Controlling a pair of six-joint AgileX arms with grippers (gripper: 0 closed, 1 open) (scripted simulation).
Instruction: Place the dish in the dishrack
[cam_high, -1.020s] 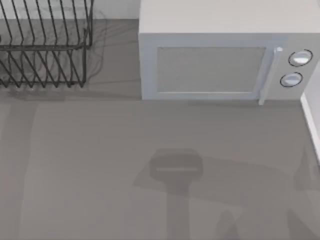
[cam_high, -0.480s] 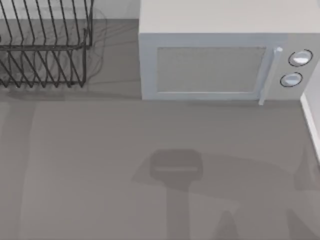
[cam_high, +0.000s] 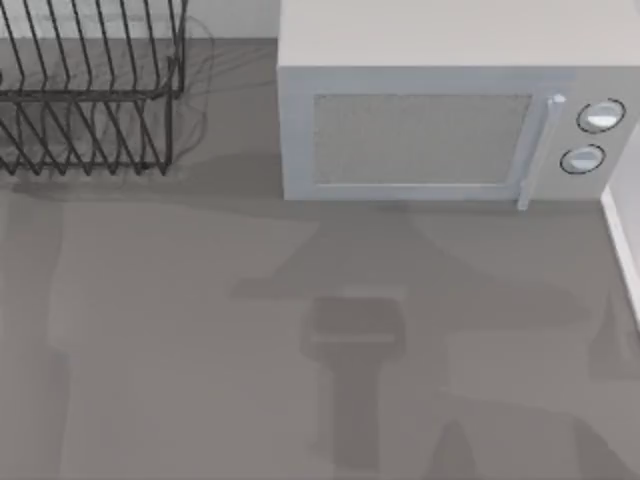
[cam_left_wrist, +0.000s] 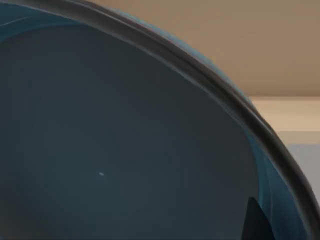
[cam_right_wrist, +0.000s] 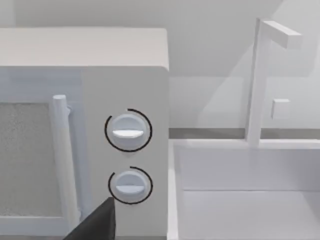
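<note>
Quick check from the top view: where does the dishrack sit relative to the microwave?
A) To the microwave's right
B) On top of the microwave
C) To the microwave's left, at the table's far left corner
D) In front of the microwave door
C: the dishrack stands at the top view's upper left, and the microwave is to its right.

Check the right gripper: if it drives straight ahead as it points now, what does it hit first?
Probably the microwave: the right wrist view faces its front, with the two knobs and door handle ahead. Depth is unclear. The sink lies beside it.
</note>
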